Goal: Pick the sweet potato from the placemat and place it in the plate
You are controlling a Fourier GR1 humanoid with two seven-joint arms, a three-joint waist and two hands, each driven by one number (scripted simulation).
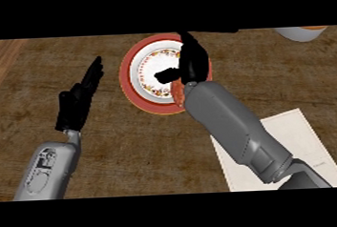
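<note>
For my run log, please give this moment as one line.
right hand: over plate, fingers curled | sweet potato: partly visible at wrist, over plate rim | placemat: bare where visible | left hand: open, resting

Plate (147,68): round, red-orange rim, white centre with a floral ring, flat on the wood counter, far centre, partly covered on its right side. Sweet potato (177,92): only a small reddish-orange sliver shows at the plate's near right edge, over the rim, mostly hidden; whether it rests on the plate cannot be told. Placemat (299,133): pale cream rectangle, flat, near right, turned at an angle, just beside the plate's near right, partly covered.
</note>
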